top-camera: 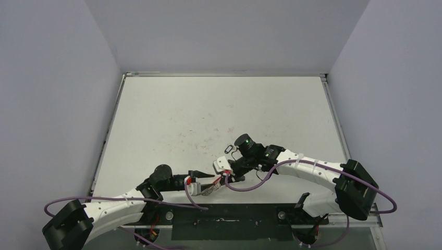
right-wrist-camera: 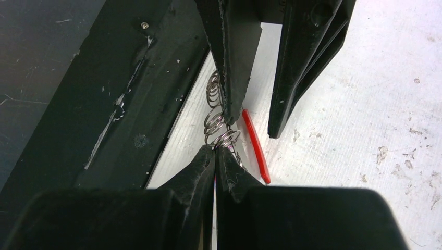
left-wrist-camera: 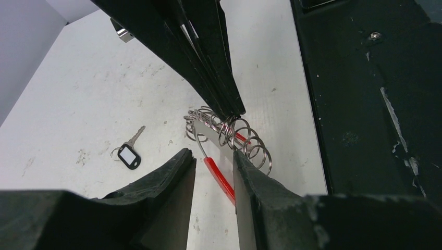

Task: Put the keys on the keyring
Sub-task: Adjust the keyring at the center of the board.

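Note:
The keyring is held in the air near the table's front edge, with a red sleeve (left-wrist-camera: 218, 174) and several small silver rings (left-wrist-camera: 252, 147) strung on it. My left gripper (left-wrist-camera: 213, 156) is open, and its jaws straddle the red sleeve. My right gripper (right-wrist-camera: 215, 148) is shut on the cluster of silver rings (right-wrist-camera: 216, 125), next to the red sleeve (right-wrist-camera: 255, 141). The two grippers meet tip to tip in the top view, left gripper (top-camera: 212, 180) and right gripper (top-camera: 226, 178). One loose key (left-wrist-camera: 129, 154) with a dark oblong head lies flat on the table, apart from both grippers; it also shows in the top view (top-camera: 229, 149).
A black base strip (top-camera: 224, 221) runs along the table's near edge, just beside the keyring (left-wrist-camera: 365, 104). Purple cables (top-camera: 250, 186) loop off both arms. Grey walls enclose the white table (top-camera: 219, 109) on three sides.

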`<state>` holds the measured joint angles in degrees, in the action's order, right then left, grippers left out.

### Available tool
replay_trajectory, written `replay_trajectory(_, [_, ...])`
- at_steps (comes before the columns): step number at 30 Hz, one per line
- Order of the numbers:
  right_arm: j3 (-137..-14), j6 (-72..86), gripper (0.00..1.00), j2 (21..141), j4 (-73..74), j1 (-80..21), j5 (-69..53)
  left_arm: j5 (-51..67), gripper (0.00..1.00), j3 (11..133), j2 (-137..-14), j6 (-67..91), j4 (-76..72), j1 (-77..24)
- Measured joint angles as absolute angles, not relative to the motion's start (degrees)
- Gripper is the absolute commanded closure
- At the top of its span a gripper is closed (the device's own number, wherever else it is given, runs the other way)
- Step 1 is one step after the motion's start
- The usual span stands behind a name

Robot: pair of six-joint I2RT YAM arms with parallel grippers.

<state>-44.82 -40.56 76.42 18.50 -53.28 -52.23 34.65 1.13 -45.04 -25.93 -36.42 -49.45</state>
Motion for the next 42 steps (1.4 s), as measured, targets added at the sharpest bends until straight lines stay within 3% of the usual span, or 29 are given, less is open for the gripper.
replay_trajectory(8, [-45.8,-39.8,1.0,76.8,18.5,-53.3,-52.9,33.3,0.81,1.1,-46.9,-26.1,-39.4,-50.5])
replay_trajectory(19, [-46.4,-39.8,1.0,78.4,18.3,-53.3,-53.3,32.8,0.83,1.4,-47.3,-26.2,-40.6,-51.0])
replay_trajectory(25, [-46.4,-39.8,1.0,78.4,18.3,-53.3,-53.3,32.9,1.0,1.6,-48.6,-26.2,-41.0,-51.4])
replay_trajectory(34, [-46.4,-37.8,0.99,78.1,17.7,-53.3,-49.8,31.0,1.0,2.1,-47.7,-26.1,-39.5,-51.4])
replay_trajectory(36, [-46.0,-36.6,0.94,77.4,16.6,-53.3,-47.9,29.6,1.0,2.3,-46.1,-25.7,-38.0,-51.4])
replay_trajectory(38, [-44.9,-35.4,0.8,75.7,14.8,-53.3,-45.6,28.2,1.0,2.9,-44.1,-25.3,-36.0,-51.5])
replay_trajectory(42, [-42.4,-33.2,0.62,72.2,10.0,-53.3,-40.3,26.5,1.0,4.3,-40.2,-24.1,-32.9,-51.7])
